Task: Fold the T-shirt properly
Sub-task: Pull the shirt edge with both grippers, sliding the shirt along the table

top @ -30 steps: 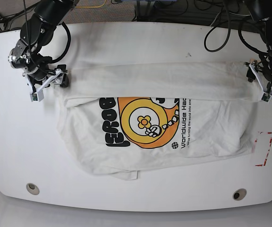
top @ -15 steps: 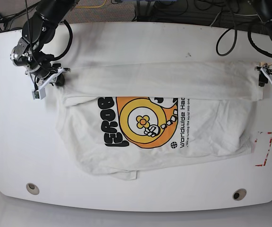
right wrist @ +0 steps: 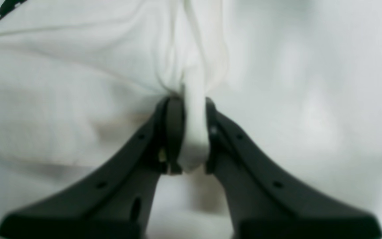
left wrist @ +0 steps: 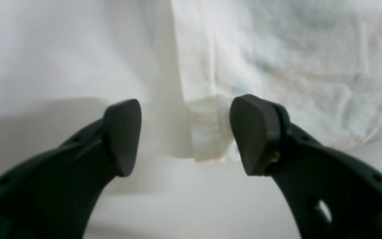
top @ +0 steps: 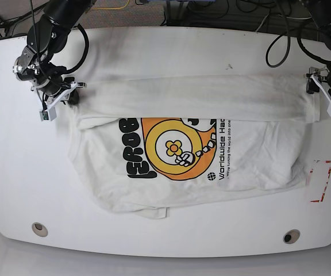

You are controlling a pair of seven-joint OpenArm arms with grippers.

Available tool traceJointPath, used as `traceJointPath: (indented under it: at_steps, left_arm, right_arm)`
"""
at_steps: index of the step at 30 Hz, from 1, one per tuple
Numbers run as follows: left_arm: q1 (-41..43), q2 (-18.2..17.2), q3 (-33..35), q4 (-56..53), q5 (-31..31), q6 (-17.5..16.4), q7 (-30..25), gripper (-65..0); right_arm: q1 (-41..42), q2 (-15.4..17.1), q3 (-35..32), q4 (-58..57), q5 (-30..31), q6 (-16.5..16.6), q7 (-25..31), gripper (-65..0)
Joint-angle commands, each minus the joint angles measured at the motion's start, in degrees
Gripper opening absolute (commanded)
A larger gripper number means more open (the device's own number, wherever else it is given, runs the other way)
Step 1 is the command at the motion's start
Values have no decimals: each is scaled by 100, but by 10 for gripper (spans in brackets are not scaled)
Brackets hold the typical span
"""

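Note:
The cream T-shirt (top: pixel 211 98) lies flat on the white table (top: pixel 16 172), its upper part folded down as a long band above an orange and black print (top: pixel 174 149). At the band's left end my right gripper (top: pixel 66 95) is shut. In the right wrist view the right gripper (right wrist: pixel 191 132) pinches a ridge of white T-shirt (right wrist: pixel 61 83) cloth. My left gripper (top: pixel 328 96) stands open at the band's right end. In the left wrist view a hem corner of the T-shirt (left wrist: pixel 277 59) lies between the left gripper's (left wrist: pixel 187 136) spread fingers, the right-hand one over the cloth.
Red tape marks (top: pixel 319 181) sit on the table at the right, just past the shirt's edge. Two round holes (top: pixel 39 229) (top: pixel 291 236) lie near the front edge. Cables hang behind the table's back edge.
My right gripper has closed on the cloth at the band's left end. The left gripper, still open, has drawn a little off the band's right end.

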Motion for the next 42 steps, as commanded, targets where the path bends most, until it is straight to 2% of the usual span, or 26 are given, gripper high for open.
traceJointPath:
  at_steps: [1, 4, 5, 7, 8, 11, 13, 19, 25, 33, 42]
  left_arm:
    - [-37, -116, -25, -127, -47, -3, -80, -224]
    - [-37, -116, 36, -320, -29, -3, -80, -250]
    - [-37, -116, 133, -382, -20, -3, -80, -282]
    - [-37, -125, 291, -452, -29, -3, -80, -360]
    - [-2, -125, 388, -487, -20, -3, -80, -439]
    - [139, -125, 511, -487, -11, -3, -89, -592]
    - [209, -125, 520, -469, -11, -3, -89, -650]
    - [368, -116, 555, -426, -11, -3, -71, -650]
    - [904, -134, 344, 295, -11, -3, -62, -650]
    - [1660, -213, 291, 1095, -11, -3, -62, -650]
    - [1950, -292, 291, 1218, -11, -3, -71, -650]
  right_arm:
    - [20, 55, 7, 81, -40, -5, -79, -574]
    - [20, 55, 7, 81, -40, -5, -79, -574]
    - [20, 55, 7, 90, -40, -5, -79, -575]
    - [20, 55, 7, 133, -40, -5, -79, -575]
    - [20, 55, 7, 177, -40, -5, -79, -577]
    - [11, 46, 7, 230, -40, -5, -88, -577]
    - [11, 46, 7, 257, -49, -5, -97, -577]
    - [-191, 46, 7, 468, -31, -5, -97, -579]
    - [-684, 46, 7, 907, -31, -5, -114, -579]
    - [-1361, -7, 7, 1443, -31, -5, -422, -579]
    - [-1853, -104, 42, 1883, -58, -5, -422, -579]
